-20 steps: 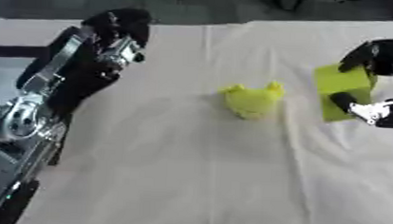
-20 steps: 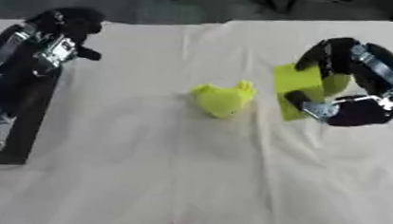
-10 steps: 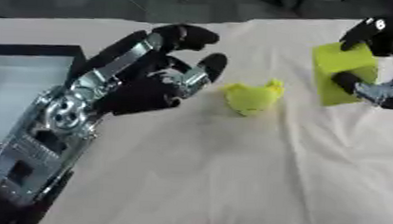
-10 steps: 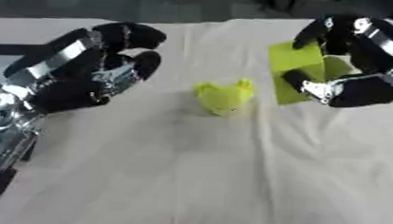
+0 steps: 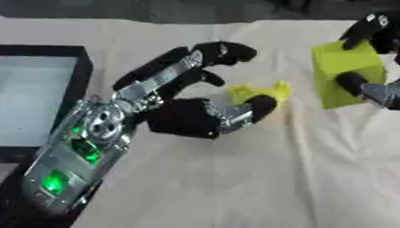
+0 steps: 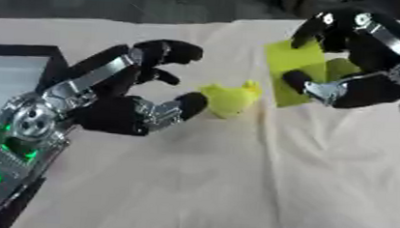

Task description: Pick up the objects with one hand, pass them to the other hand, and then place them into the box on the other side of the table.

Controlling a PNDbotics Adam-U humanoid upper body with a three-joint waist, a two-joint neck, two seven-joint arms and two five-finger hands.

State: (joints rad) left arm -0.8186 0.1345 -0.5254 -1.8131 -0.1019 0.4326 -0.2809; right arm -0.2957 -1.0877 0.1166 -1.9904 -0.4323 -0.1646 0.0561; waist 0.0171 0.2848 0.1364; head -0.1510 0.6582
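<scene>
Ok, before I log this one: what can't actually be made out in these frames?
- Yellow toy: blurred in both views; its shape is unclear, and whether the left hand touches it.
- Green block: the right hand covers its right side; in the left eye view that hand is cut by the right edge.
- Box: cut off by the left edge; contents not visible.

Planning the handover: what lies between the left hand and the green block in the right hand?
The small yellow toy lies there on the cloth, beside the left hand thumb; the right hand holds the green block. The right eye view shows it best.
</scene>
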